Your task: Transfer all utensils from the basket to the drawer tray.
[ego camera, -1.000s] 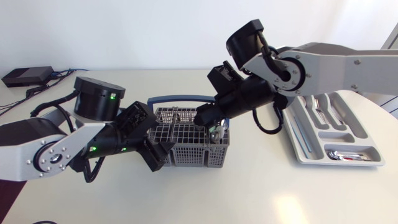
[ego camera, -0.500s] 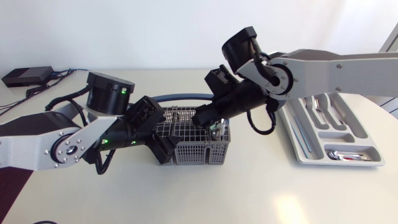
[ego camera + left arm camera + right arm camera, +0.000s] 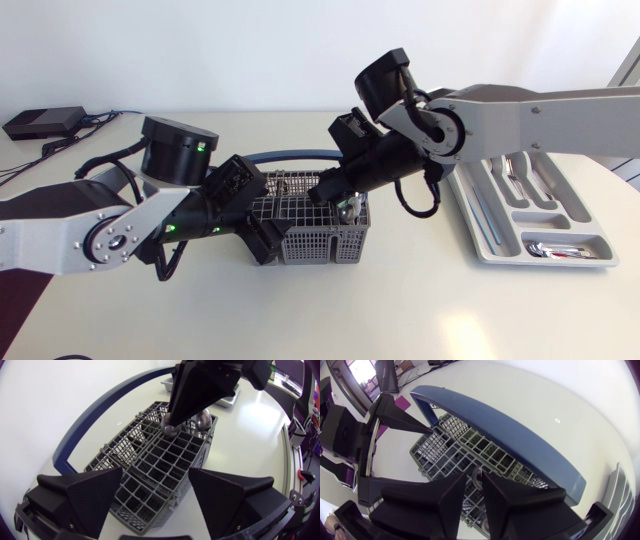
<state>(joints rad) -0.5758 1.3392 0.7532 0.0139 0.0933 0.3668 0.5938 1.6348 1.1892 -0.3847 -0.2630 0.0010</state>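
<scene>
Spanning the frame, the table point(image 3: 300, 320) holds the drawer tray point(image 3: 487, 252) at right and the basket point(image 3: 305, 250) at centre. The left gripper point(image 3: 155, 477) gapes around the basket's left end; the right gripper point(image 3: 333, 196) pinches a spoon point(image 3: 168, 428) at its right end.

The basket point(image 3: 312, 240) is a grey plastic lattice, matt. Its arched handle point(image 3: 510, 425) is blue plastic, smooth and a little glossy. The spoon point(image 3: 169, 430) between the fingers of the right pincer point(image 3: 475, 477) is polished metal — it mirrors the light. That pincer and the left pincer point(image 3: 156, 476) are matt black, with a fine grainy surface on the fingers. The drawer tray point(image 3: 478, 215) is pale grey smooth plastic, and the cutlery point(image 3: 548, 250) in it is shiny metal. The desk point(image 3: 400, 310) is smooth and cream-white, faintly satin.
</scene>
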